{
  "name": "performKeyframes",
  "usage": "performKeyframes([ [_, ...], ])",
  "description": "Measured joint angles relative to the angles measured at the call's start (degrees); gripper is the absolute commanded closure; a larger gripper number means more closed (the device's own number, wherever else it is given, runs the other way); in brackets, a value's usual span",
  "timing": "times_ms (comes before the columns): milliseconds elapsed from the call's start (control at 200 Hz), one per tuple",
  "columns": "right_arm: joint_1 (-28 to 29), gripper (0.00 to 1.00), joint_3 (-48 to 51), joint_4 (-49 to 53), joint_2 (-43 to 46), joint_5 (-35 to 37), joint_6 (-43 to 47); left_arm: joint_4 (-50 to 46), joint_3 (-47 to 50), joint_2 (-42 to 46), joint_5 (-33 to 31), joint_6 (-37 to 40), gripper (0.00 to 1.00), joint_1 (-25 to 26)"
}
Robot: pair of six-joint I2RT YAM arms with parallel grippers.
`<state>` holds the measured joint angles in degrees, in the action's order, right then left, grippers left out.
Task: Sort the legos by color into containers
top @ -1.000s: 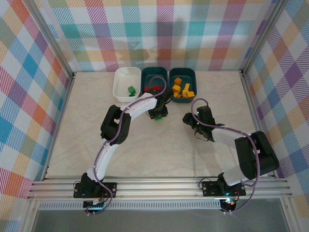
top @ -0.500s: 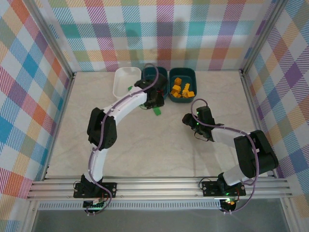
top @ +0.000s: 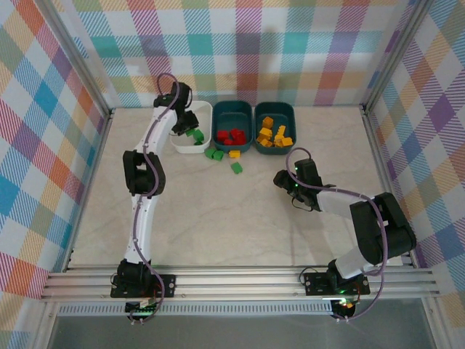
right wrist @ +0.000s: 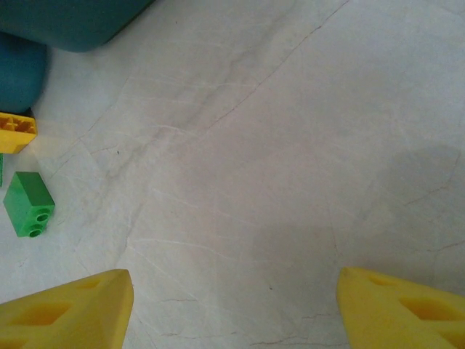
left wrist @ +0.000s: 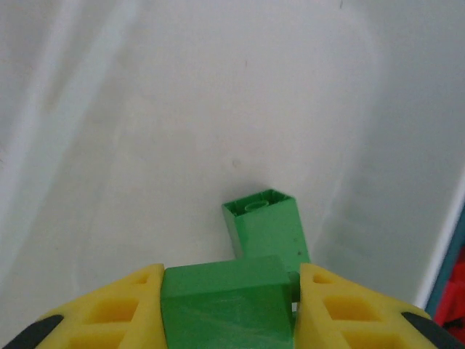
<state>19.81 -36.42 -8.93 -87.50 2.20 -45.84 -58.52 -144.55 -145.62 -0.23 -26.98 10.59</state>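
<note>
My left gripper [left wrist: 231, 291] is shut on a green lego [left wrist: 225, 305] and hangs over the floor of the white container [left wrist: 145, 145]. A second green lego [left wrist: 267, 227] lies in that tub just beyond the held one. From above, the left gripper [top: 184, 129] reaches into the white container [top: 182, 144]. Red legos [top: 232, 136] fill the middle teal container [top: 220, 120]. Yellow-orange legos [top: 274, 133] lie in the right teal container [top: 291, 120]. My right gripper [top: 282, 179] stands open over bare table; its fingers [right wrist: 73, 305] have nothing between them.
Loose legos lie in front of the tubs: three green ones [top: 213, 153] [top: 236, 168] and a yellow one [top: 234, 153]. The right wrist view has a green lego [right wrist: 29, 203], a yellow lego [right wrist: 16, 132] and a teal tub's corner [right wrist: 65, 22]. Checked walls enclose the table.
The left arm has swung from the table in front of the teal tubs back and left to the white tub, carrying a green lego. The right arm has not moved.
</note>
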Motion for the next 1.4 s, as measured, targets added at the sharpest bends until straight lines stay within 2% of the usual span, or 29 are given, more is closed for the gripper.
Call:
performKeyframes([
  [70,0.0,0.26,-0.02,0.0,0.0,-0.22,0.0,-0.46,0.0,-0.39,1.16,0.55,0.49,-0.02],
  [215,0.0,0.25,-0.02,0.0,0.0,-0.52,0.2,0.35,-0.5,-0.17,4.13,1.44,0.21,0.17],
  [325,0.0,0.25,-0.02,-0.04,-0.09,-0.92,0.2,1.42,1.2,1.81,5.27,2.12,0.14,0.7],
  [470,0.0,0.25,-0.02,-0.11,-0.57,-1.25,0.17,5.68,13.99,12.13,3.54,2.36,0.13,4.33],
  [590,0.0,0.25,-0.04,-0.09,-0.83,-1.25,0.15,7.87,23.93,20.26,-1.6,1.7,0.13,12.92],
  [730,0.0,0.25,-0.04,-0.11,-0.85,-1.42,0.0,10.47,28.57,21.16,-4.66,0.61,0.15,24.44],
  [815,0.0,0.25,-0.04,-0.11,-0.85,-1.66,-0.04,10.71,28.85,18.6,-4.98,-0.74,0.2,28.17],
  [1035,0.0,0.25,-0.02,-0.09,-0.85,-1.64,-0.04,9.25,27.23,10.23,-7.23,-4.81,0.26,26.75],
  [1205,0.0,0.26,-0.02,-0.09,-0.85,-1.66,-0.04,7.45,26.84,8.22,-9.79,-7.67,0.27,25.62],
  [1400,0.0,0.28,-0.02,-0.09,-0.85,-1.68,-0.04,5.95,23.87,6.05,-11.65,-9.94,0.42,25.64],
])
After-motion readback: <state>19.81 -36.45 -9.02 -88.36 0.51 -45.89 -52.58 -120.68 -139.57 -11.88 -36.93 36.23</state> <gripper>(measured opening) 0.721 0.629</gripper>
